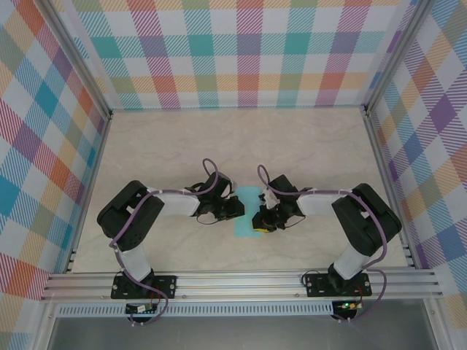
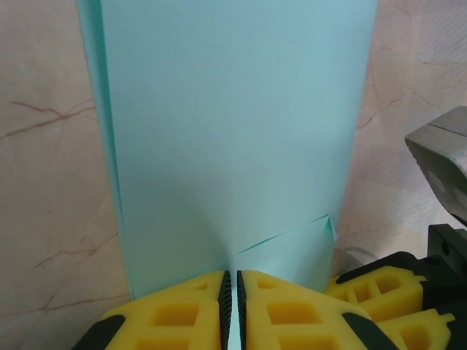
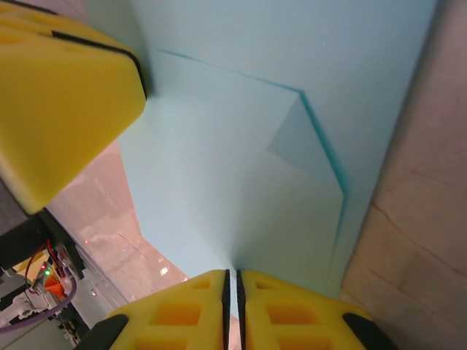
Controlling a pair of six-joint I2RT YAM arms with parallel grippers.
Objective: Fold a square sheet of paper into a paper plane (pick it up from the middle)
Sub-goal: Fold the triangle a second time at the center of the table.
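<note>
The left arm (image 1: 131, 215) and right arm (image 1: 367, 219) have black joints, white links and looping purple cables (image 1: 210, 161). Yellow pocketed fingers (image 2: 175, 315) carry thin black pads (image 2: 225, 306).

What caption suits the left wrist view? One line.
Left gripper pinching the folded cyan paper, marble table behind.

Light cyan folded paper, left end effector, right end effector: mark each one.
light cyan folded paper (image 2: 233, 131): left wrist view, middle of its top layer.
yellow-fingered left end effector (image 2: 232, 284): left wrist view, slit between its fingertips.
yellow-fingered right end effector (image 3: 233, 281): right wrist view, slit between its fingertips.
</note>
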